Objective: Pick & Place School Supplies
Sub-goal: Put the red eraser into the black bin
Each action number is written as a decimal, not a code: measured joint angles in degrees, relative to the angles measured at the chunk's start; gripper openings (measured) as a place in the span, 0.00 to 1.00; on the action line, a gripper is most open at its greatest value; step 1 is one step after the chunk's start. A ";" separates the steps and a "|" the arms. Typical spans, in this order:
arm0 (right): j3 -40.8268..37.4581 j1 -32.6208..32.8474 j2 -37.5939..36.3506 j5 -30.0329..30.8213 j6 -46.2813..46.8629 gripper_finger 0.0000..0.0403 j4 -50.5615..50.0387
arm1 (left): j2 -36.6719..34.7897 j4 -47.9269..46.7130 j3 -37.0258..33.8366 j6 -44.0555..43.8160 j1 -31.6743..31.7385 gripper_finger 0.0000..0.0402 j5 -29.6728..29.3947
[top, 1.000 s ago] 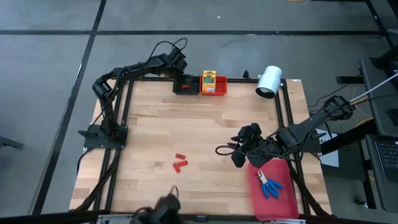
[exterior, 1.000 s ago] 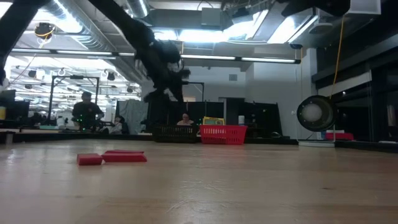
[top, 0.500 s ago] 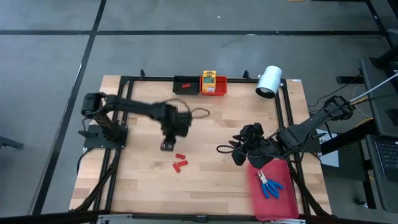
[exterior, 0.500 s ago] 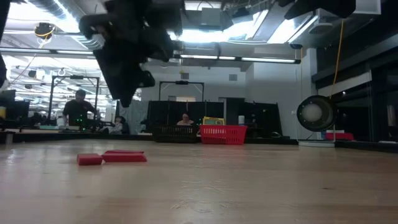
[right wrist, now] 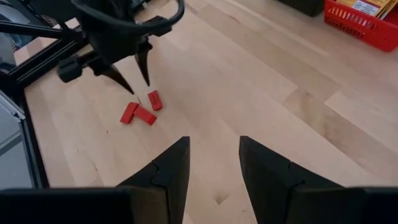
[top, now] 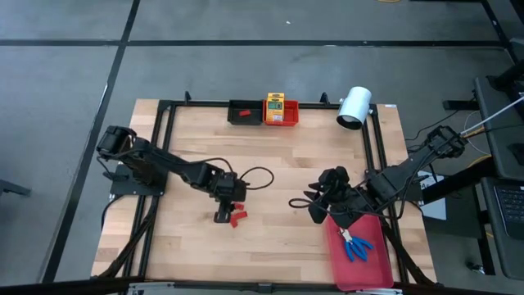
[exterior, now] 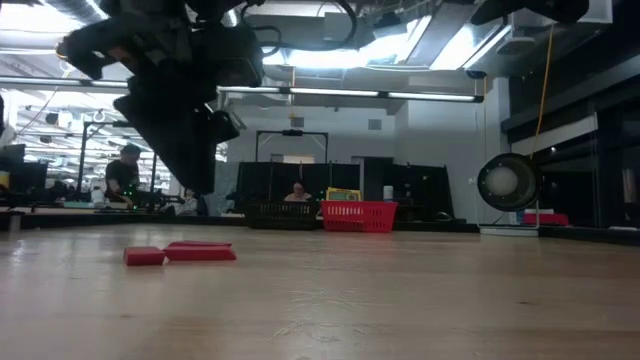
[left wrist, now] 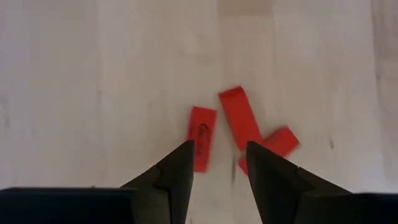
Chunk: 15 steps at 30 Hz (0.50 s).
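Note:
Three small red pieces (left wrist: 239,118) lie flat on the wooden table, left of its middle (top: 238,217). My left gripper (left wrist: 219,155) hovers open just above them, pointing steeply down, and touches none. In the low view it hangs dark (exterior: 180,130) over the pieces (exterior: 200,250). My right gripper (top: 315,205) waits open above the table's right half, beside the flat red tray (top: 372,270), where a pair of blue-handled pliers lies. A yellow-and-green box (top: 275,105) stands in the red bin (top: 290,119) at the far edge.
A black bin (top: 242,113) stands left of the red bin at the far edge. A white cylinder (top: 354,106) sits at the far right corner. A dark metal frame (top: 164,147) runs round the table. People show in the room beyond the table (exterior: 125,180).
My left gripper has swept from the black bin at the far edge toward the near edge, rolling as it went. It has come down over the red pieces, slowing in the last half second. The pieces have not moved. My right gripper has kept still.

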 joint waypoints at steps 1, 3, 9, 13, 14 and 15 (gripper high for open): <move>0.00 0.00 0.00 0.03 0.01 0.35 0.00 | 0.00 0.29 -0.19 -0.26 0.03 0.35 -0.63; 0.00 0.11 0.00 0.07 0.00 0.35 0.00 | -0.04 0.34 -0.68 -0.55 0.36 0.35 -1.57; 0.00 0.26 0.00 0.19 -0.01 0.35 0.00 | -0.03 1.22 -1.91 -0.74 0.87 0.35 -0.47; 0.00 0.26 0.00 0.20 -0.01 0.35 0.00 | -0.02 1.49 -1.93 -0.76 0.70 0.35 -0.41; 0.00 0.26 0.00 0.32 -0.01 0.35 0.00 | -0.02 1.81 -1.93 -0.75 0.57 0.35 -0.40; 0.00 0.26 0.00 0.46 -0.01 0.35 0.02 | -0.02 2.49 -1.93 -0.71 0.36 0.35 -0.24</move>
